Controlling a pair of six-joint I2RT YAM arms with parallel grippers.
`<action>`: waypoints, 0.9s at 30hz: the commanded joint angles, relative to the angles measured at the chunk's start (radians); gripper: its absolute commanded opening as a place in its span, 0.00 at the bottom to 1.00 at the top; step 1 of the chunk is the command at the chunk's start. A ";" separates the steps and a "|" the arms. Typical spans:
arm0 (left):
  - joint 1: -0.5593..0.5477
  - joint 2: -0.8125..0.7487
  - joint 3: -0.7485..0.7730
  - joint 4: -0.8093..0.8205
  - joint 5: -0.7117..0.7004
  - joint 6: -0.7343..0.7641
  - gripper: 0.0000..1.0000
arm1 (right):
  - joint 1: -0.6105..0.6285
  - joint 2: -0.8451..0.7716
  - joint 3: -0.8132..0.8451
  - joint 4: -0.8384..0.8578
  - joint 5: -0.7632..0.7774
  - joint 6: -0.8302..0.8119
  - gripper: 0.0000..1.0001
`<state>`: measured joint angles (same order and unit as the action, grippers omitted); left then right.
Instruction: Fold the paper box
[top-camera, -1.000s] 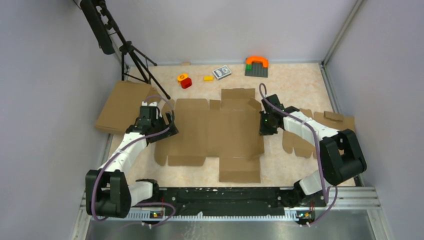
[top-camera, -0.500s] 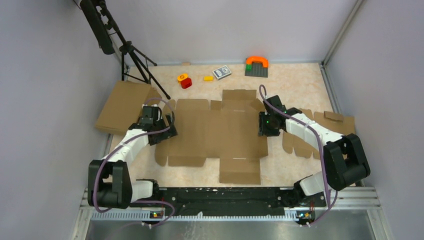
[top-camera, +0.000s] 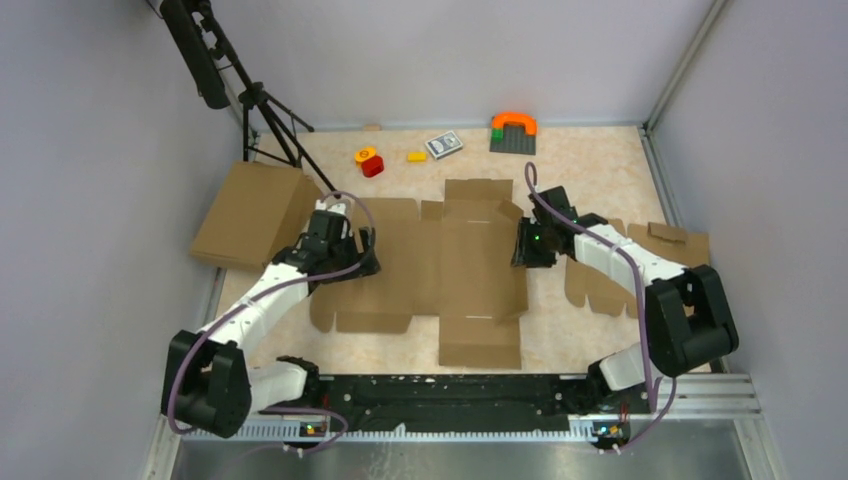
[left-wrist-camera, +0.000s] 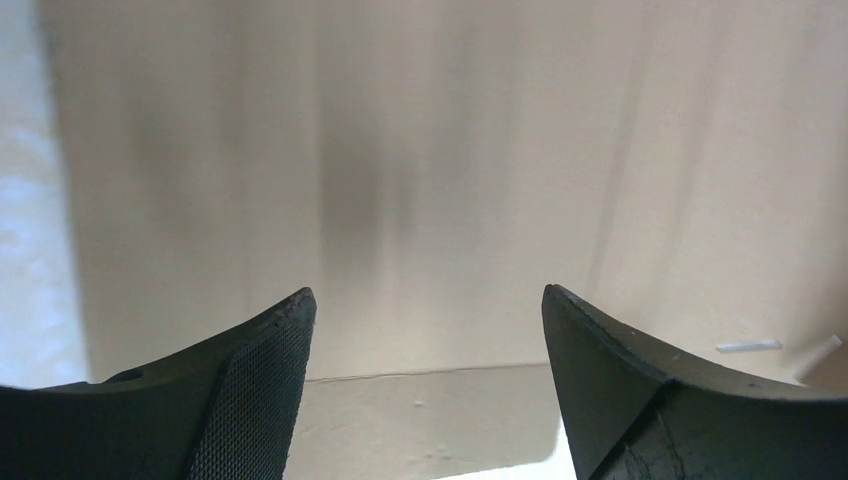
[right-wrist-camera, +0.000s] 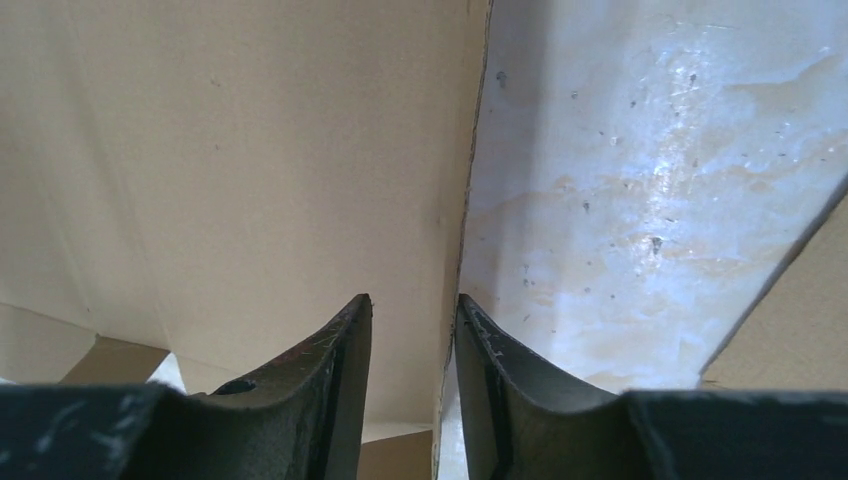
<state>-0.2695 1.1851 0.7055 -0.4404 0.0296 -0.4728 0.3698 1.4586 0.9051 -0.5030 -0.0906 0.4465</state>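
The paper box (top-camera: 430, 265) lies flat in the middle of the table as a wide brown die-cut sheet with flaps. My left gripper (top-camera: 362, 258) hovers over the sheet's left panel. In the left wrist view this gripper (left-wrist-camera: 427, 292) is wide open, with bare cardboard (left-wrist-camera: 450, 150) below and nothing between its fingers. My right gripper (top-camera: 520, 250) is at the sheet's right edge. In the right wrist view its jaws (right-wrist-camera: 413, 298) stand a little apart, and the edge of the cardboard (right-wrist-camera: 250, 150) runs up between them, close to the right finger (right-wrist-camera: 490, 370).
A closed brown cardboard box stands at the far left beside a tripod (top-camera: 270, 120). A notched cardboard blank (top-camera: 640, 265) lies at the right under my right arm. Small toys (top-camera: 369, 160), a card deck (top-camera: 443, 145) and an orange arch (top-camera: 513, 125) line the back edge.
My left gripper has moved right, from the sheet's left edge onto its left panel. My right gripper has opened from shut and stayed at the sheet's right edge.
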 joint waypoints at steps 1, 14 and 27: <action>-0.083 0.027 0.108 0.099 0.093 0.030 0.83 | -0.003 0.019 0.046 0.049 -0.040 0.005 0.32; -0.113 0.587 0.716 0.166 0.370 0.221 0.76 | 0.000 0.055 0.054 0.030 -0.034 -0.044 0.21; -0.112 1.097 1.349 0.002 0.510 0.315 0.81 | 0.078 0.098 0.146 -0.045 0.067 -0.100 0.26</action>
<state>-0.3805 2.2055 1.9236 -0.3752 0.4866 -0.1802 0.4168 1.5307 0.9810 -0.5251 -0.0830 0.3771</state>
